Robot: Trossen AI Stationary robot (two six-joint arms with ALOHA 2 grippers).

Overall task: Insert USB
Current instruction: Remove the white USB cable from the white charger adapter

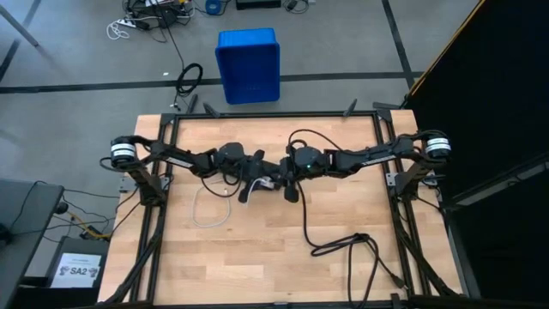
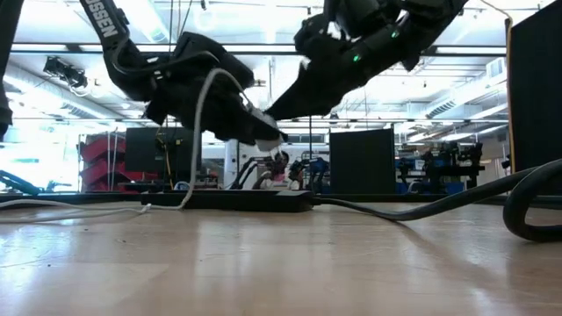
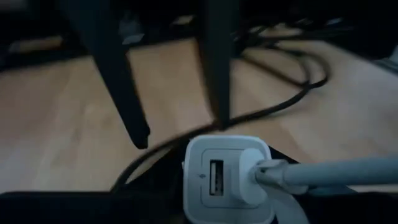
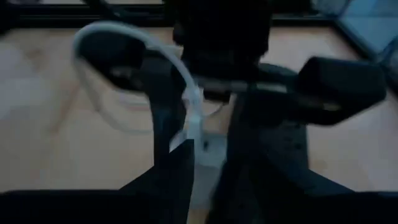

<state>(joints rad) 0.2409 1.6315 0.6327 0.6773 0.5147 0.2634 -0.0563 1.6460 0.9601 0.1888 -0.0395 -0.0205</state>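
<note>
— Left gripper (image 2: 263,133) clenched on charger block (image 3: 227,180), lifted off the table; right gripper (image 3: 180,130) released, just beside.
— USB cable (image 2: 200,123) looping down, plug (image 3: 255,174) at its port. Risk: snagging that loop, unseating the plug.

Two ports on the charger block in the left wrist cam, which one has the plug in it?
On the white charger block, the port toward the white cable is occupied by its plug; the neighbouring port shows an open, empty slot.
</note>
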